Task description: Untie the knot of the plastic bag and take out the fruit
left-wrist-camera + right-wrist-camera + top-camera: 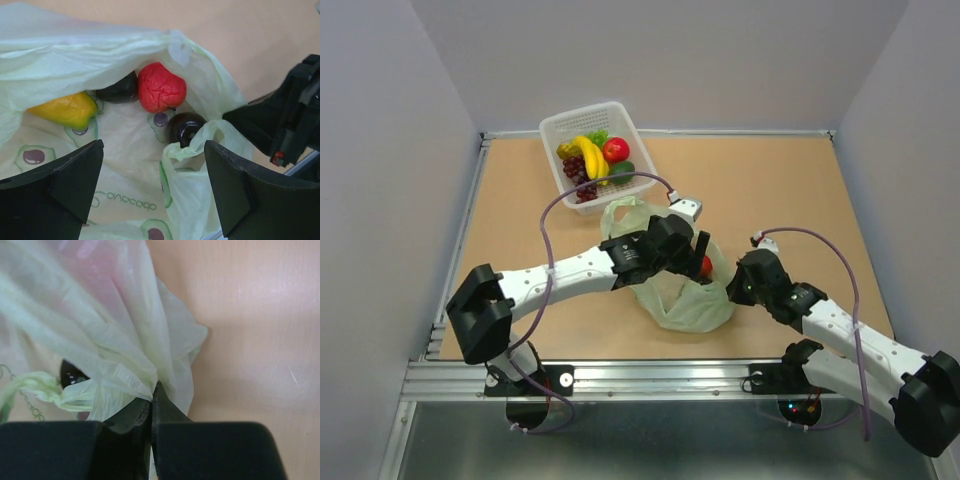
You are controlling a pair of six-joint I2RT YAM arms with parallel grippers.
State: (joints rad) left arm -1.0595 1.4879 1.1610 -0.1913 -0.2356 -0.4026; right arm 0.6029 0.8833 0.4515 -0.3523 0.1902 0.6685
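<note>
The thin pale green plastic bag [685, 305] lies on the tan wooden table [790, 190], between the two arms, with its mouth open. The right gripper [151, 395] pinches a bunch of the bag's edge tight between its fingers. The left gripper [155, 170] hangs over the open mouth with its fingers spread wide and nothing in them. Inside sit a red wrinkly toy fruit [161, 87], a yellow-orange one [65, 109], a dark shiny round one [184, 127] and another dark one [120, 89]. The bag looks soft and floppy. The fruit look light and smooth, so they may roll; the red one seems easiest to grab, around its middle.
</note>
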